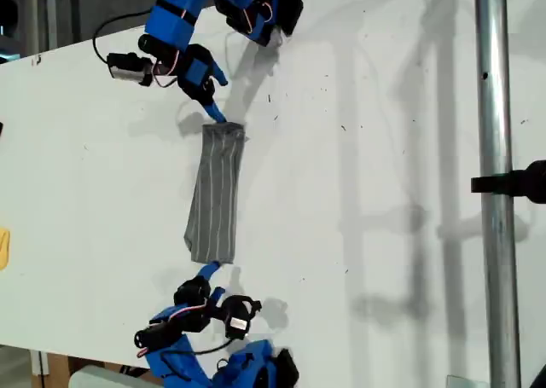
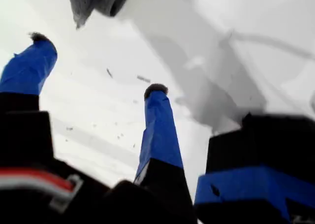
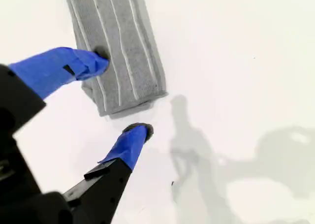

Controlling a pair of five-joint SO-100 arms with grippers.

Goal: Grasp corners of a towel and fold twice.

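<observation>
The towel [image 1: 217, 192] lies as a narrow grey striped strip on the white table [image 1: 367, 149], running up and down in the middle part of the exterior view. My first gripper [image 1: 215, 95] is open at the strip's upper end, one fingertip just beside its corner [image 1: 207, 127]. In the first wrist view, nothing is between the blue fingers of my first gripper [image 2: 98, 62], and the towel [image 2: 93, 2] shows blurred beyond them. My second gripper [image 1: 214, 282] is open at the lower end. In the second wrist view, my second gripper [image 3: 122, 93] straddles the end of the towel [image 3: 118, 47], one fingertip [image 3: 101, 56] over the cloth.
A metal pole [image 1: 499, 107] with a black clamp [image 1: 512, 183] stands at the exterior view's right. A small yellow object [image 1: 3, 247] lies at that view's left edge. Arm shadows fall on the table to the towel's right in the exterior view.
</observation>
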